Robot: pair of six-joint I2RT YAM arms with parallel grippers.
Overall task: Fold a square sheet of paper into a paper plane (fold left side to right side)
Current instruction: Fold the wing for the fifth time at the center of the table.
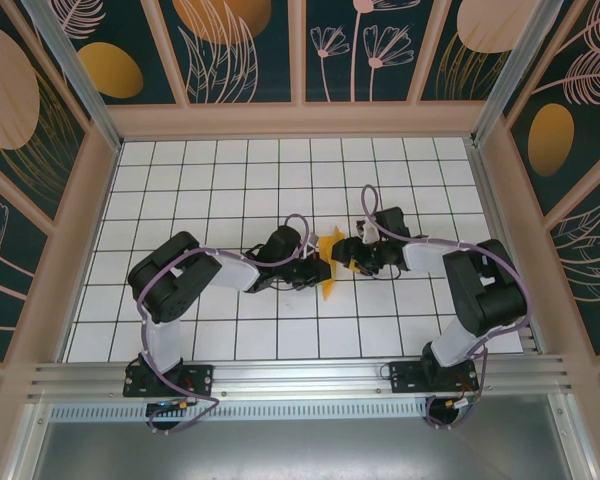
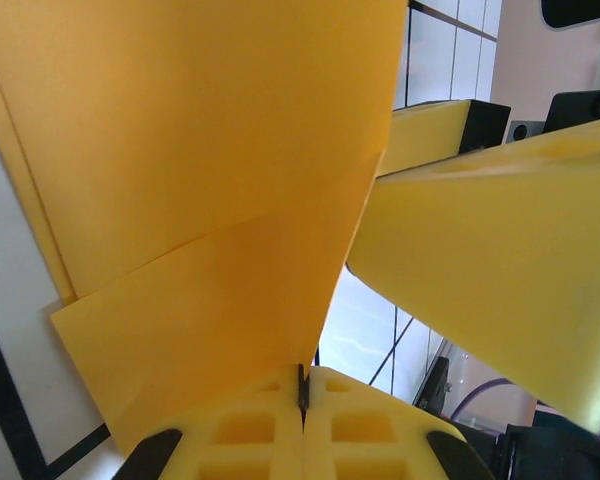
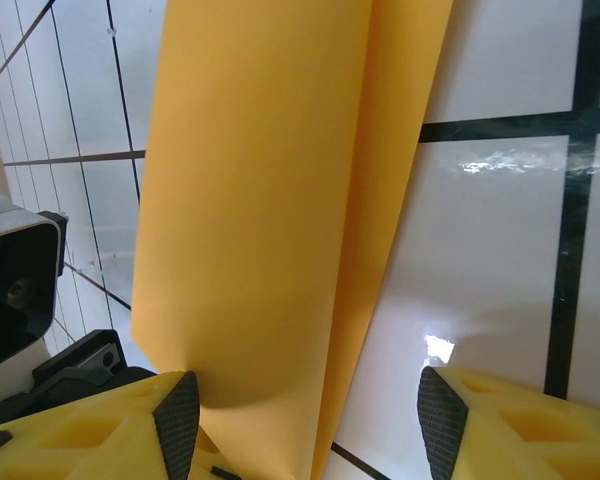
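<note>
The bright orange sheet of paper (image 1: pixel 329 262) stands raised off the tiled table between my two grippers, partly doubled over. In the left wrist view the sheet of paper (image 2: pixel 210 180) rises from my left gripper (image 2: pixel 303 385), whose yellow jaws are shut on its lower edge. My left gripper (image 1: pixel 314 270) meets the sheet from the left. My right gripper (image 1: pixel 348 256) is at the sheet's right side. In the right wrist view the right gripper (image 3: pixel 305 425) is open, and the paper (image 3: pixel 270 200) hangs between its pads, resting against the left one (image 3: pixel 177 420).
The white grid table (image 1: pixel 230 180) is ringed by a pale wooden frame and patterned walls. The right gripper's yellow fingers (image 2: pixel 480 250) loom close at the right of the left wrist view. The left arm's black body (image 3: pixel 20 290) sits at the left of the right wrist view.
</note>
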